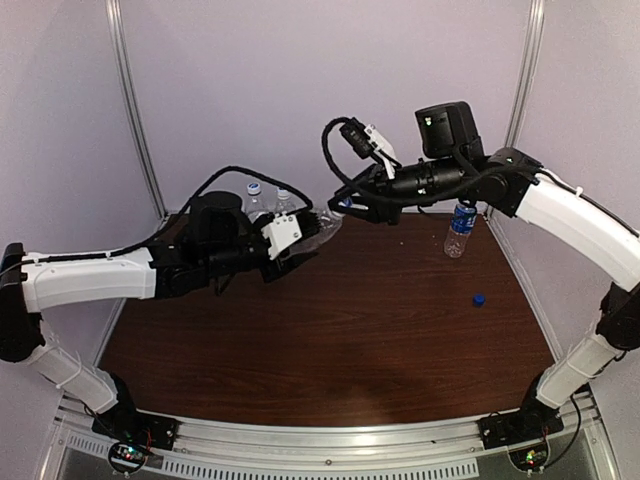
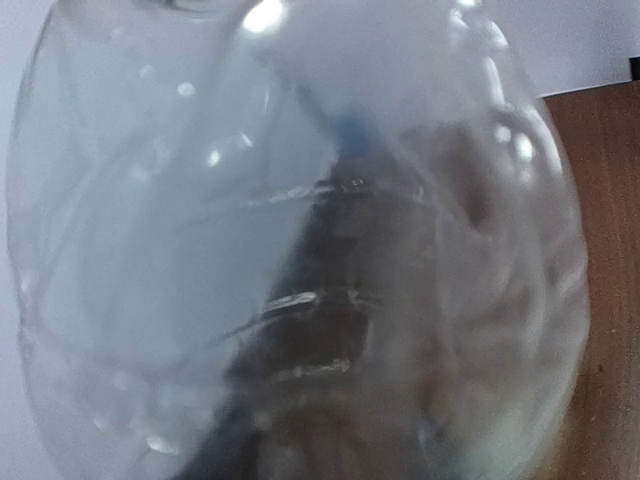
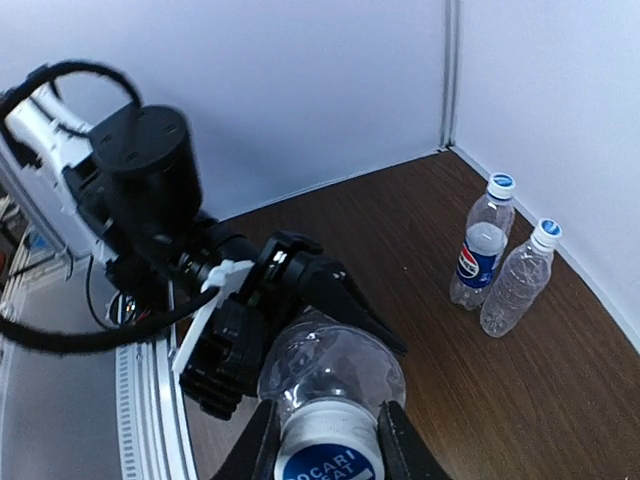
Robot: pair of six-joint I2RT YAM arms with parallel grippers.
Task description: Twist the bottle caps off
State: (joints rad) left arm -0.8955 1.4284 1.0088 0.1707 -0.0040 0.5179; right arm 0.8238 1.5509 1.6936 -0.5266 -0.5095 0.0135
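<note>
A clear bottle [image 1: 326,224] hangs tilted above the table, and my left gripper [image 1: 316,234] is shut on its body. In the left wrist view this bottle [image 2: 300,250] fills the frame and hides the fingers. Its white cap with a blue centre [image 3: 328,452] points at the right wrist camera. My right gripper [image 3: 328,440] is shut on the cap, one finger pressed against each side. In the right wrist view the left gripper's black fingers [image 3: 350,300] clasp the bottle.
A Pepsi bottle [image 3: 481,245] and a plain clear bottle [image 3: 519,280], both capped, stand by the back left wall. A blue-label bottle [image 1: 460,228] stands at the back right. A loose dark blue cap [image 1: 479,299] lies on the brown table [image 1: 330,330].
</note>
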